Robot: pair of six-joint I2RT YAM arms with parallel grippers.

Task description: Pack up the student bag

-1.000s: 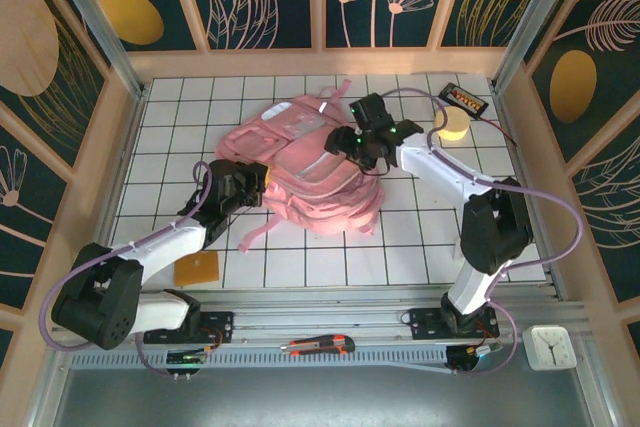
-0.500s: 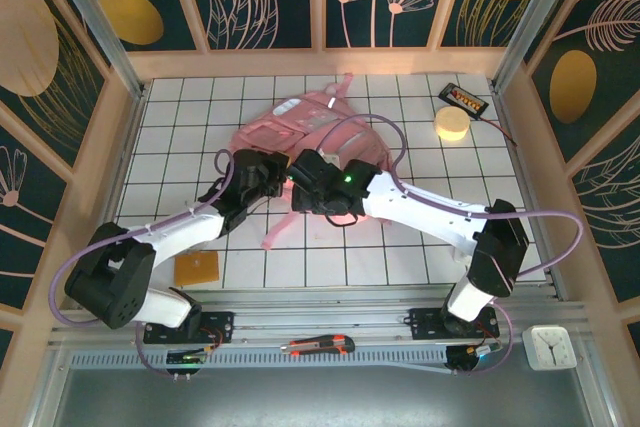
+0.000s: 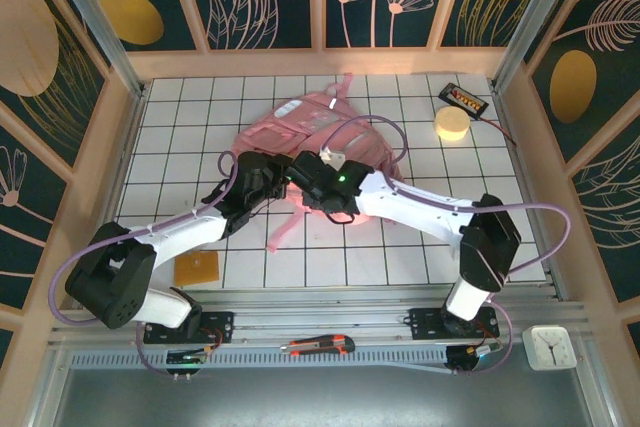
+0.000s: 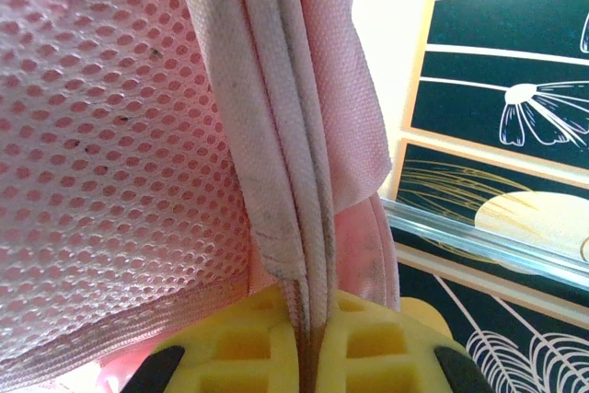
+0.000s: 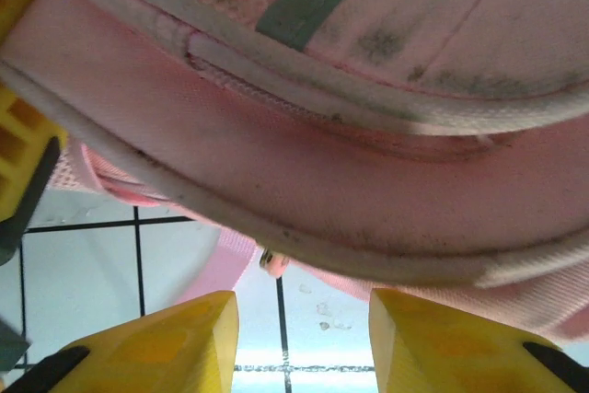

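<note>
The student bag (image 3: 318, 125) is a big pink fabric backpack lying on the white gridded table (image 3: 180, 117). My left gripper (image 3: 266, 180) is at the bag's near left edge. In the left wrist view its yellow pads (image 4: 239, 342) are shut on a folded pink seam of the bag (image 4: 285, 135), beside pink mesh. My right gripper (image 3: 308, 179) reaches across the bag's front, close to the left one. In the right wrist view its yellow fingers (image 5: 166, 338) stand apart with only table between them, just under the bag's piped edge (image 5: 304, 181) and a small zipper pull (image 5: 272, 261).
A pale yellow round block (image 3: 452, 125) and a black device with a cord (image 3: 463, 98) lie at the back right. An orange square (image 3: 197, 269) sits near the left arm's base. A red-and-black utility knife (image 3: 318, 346) and a white clock (image 3: 551, 346) lie off the table's near edge.
The right arm has moved a short way from the bag's middle to its near side, beside the left gripper, and its jaws have narrowed. The left gripper shifted slightly right with the bag's edge.
</note>
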